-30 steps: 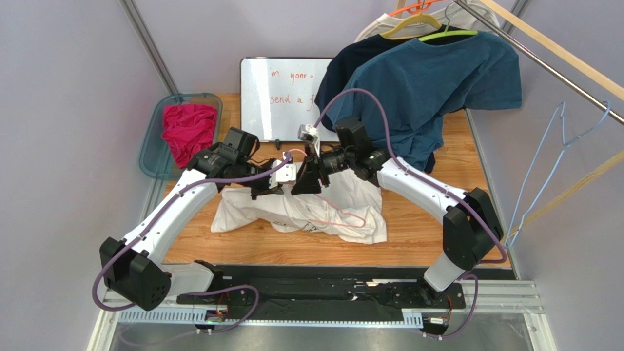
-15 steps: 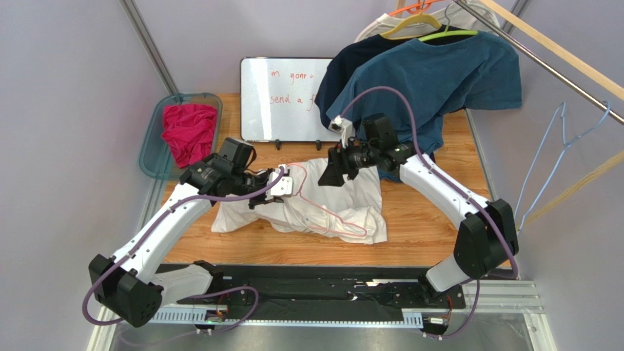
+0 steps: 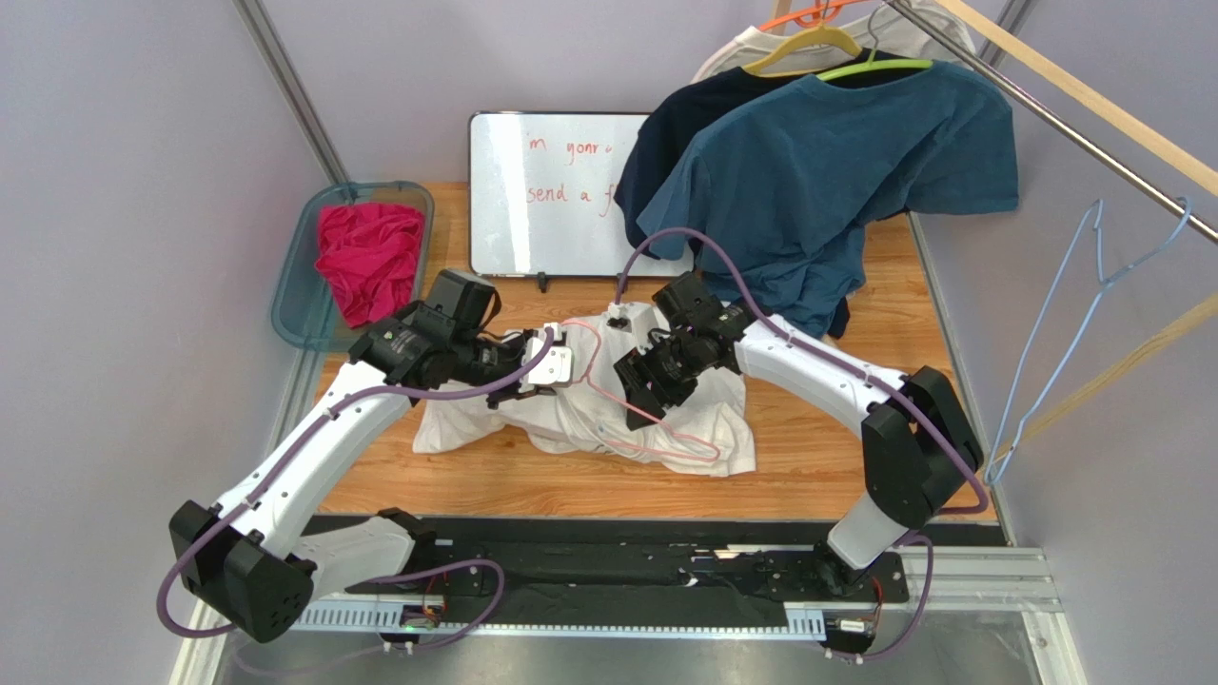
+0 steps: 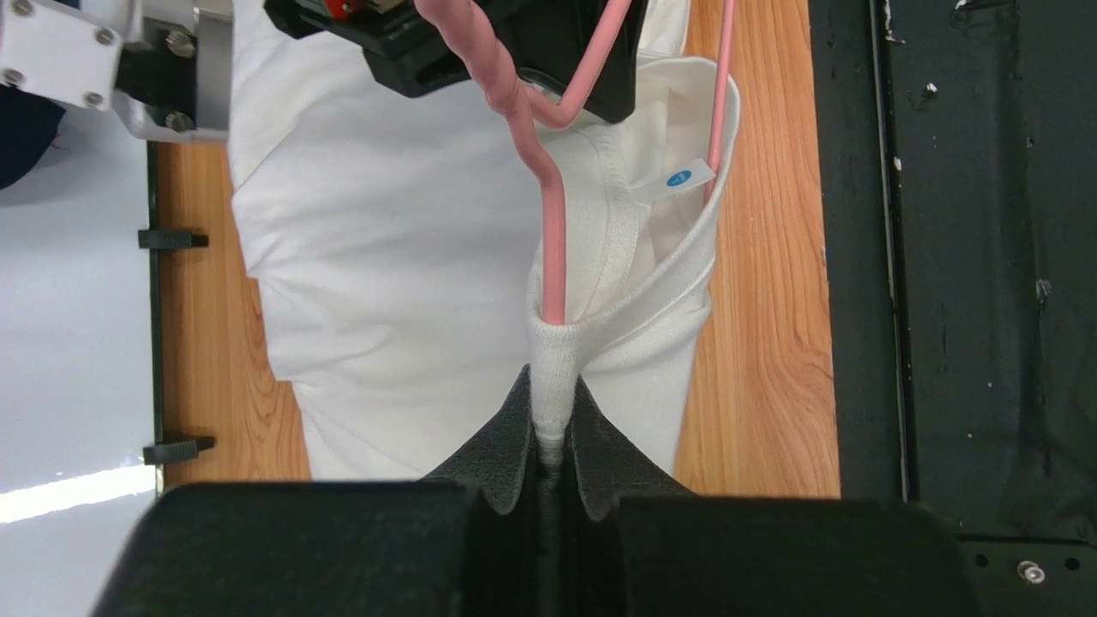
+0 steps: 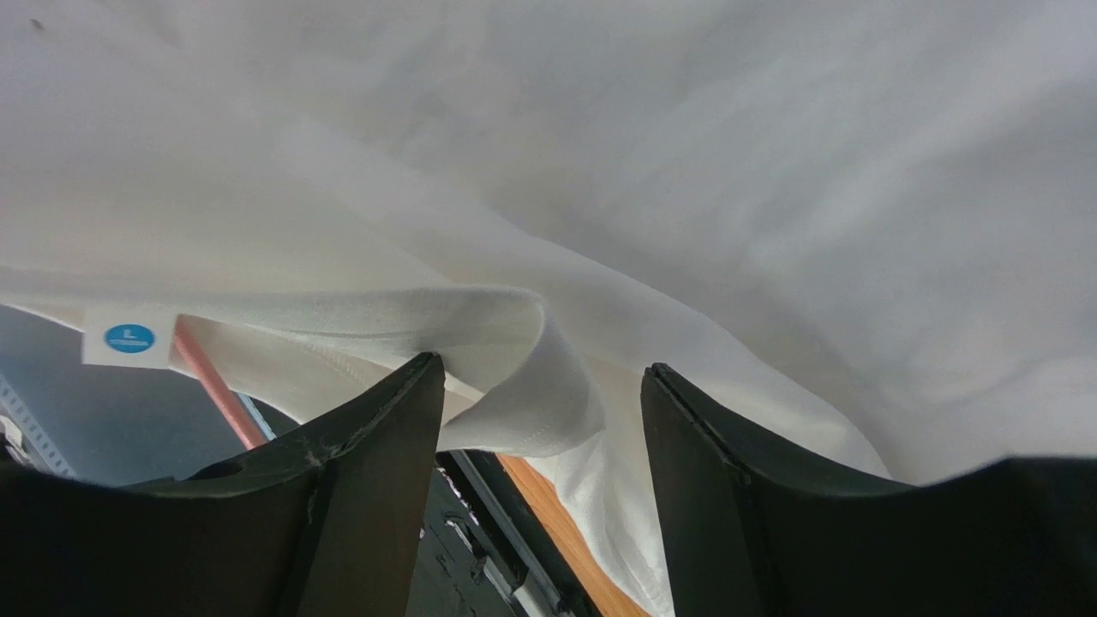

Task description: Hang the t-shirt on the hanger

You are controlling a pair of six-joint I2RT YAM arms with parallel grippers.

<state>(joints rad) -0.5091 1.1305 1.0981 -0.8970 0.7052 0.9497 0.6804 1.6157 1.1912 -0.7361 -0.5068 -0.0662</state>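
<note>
Two grippers are gathered at the white t-shirt (image 3: 472, 414), which is spread crumpled at the middle of the wooden table (image 3: 801, 478), between the arms. The left gripper (image 4: 551, 401) is clamped on the ribbed collar (image 4: 605, 244): a pinch of the rib is held tight between its fingers, with no gap to be seen. The pink wire hanger (image 4: 554, 244) is passed down into the neck opening just beyond that pinch, and its twisted neck is seen at the far side, before the black body of the other arm. The neck label (image 4: 679, 178) is found inside the collar, just beside the wire. The right gripper (image 5: 541, 373) is pointed down at the shirt with its fingers spread apart. A fold of the collar is seen in the gap between them, but whether it is touched cannot be told.
</note>
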